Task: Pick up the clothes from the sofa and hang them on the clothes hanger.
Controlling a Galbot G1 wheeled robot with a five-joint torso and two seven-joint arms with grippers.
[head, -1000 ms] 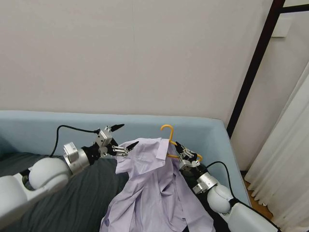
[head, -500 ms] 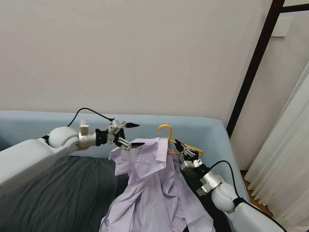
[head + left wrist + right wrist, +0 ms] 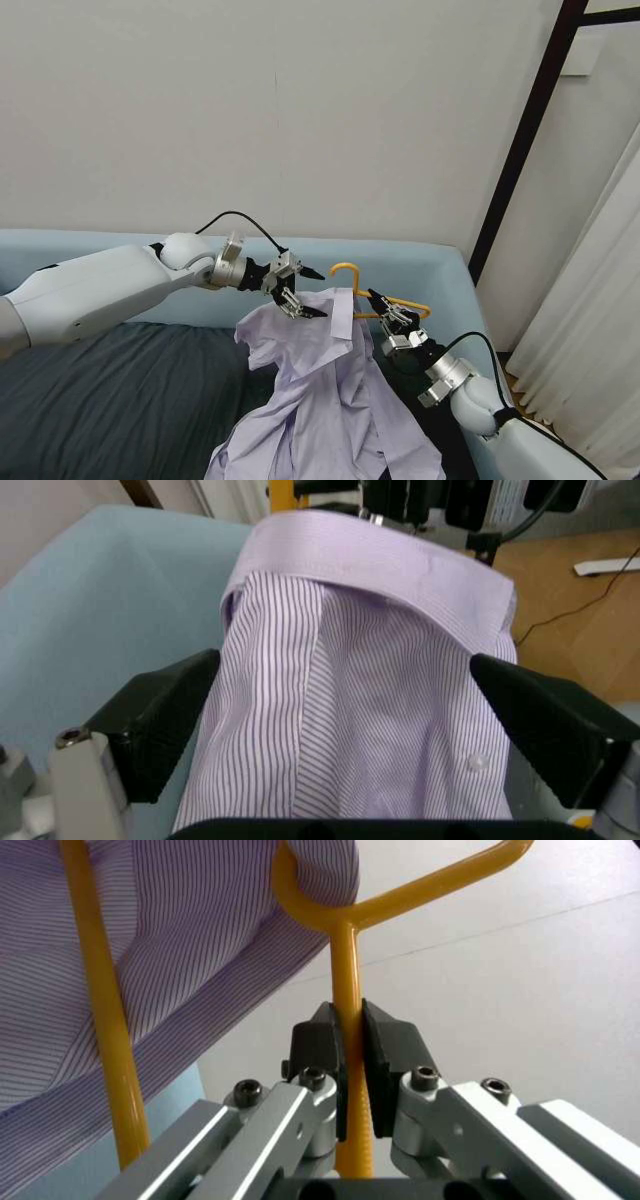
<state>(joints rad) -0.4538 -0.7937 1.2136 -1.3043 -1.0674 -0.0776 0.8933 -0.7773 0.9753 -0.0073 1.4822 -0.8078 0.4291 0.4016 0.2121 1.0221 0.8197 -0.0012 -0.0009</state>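
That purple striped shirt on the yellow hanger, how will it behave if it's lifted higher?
Probably floppy: the shirt hangs in loose folds onto the sofa. Likely light: the thin hanger in the right hand isn't sagging. It could slip, since the left hand stands open around the collar.

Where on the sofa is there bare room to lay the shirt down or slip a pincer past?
Bare: the dark seat cushion, bordered by the backrest, the left arm and the shirt. Crowded: around the hanger, where the open left pincer straddles the collar and the right pincer clamps it.
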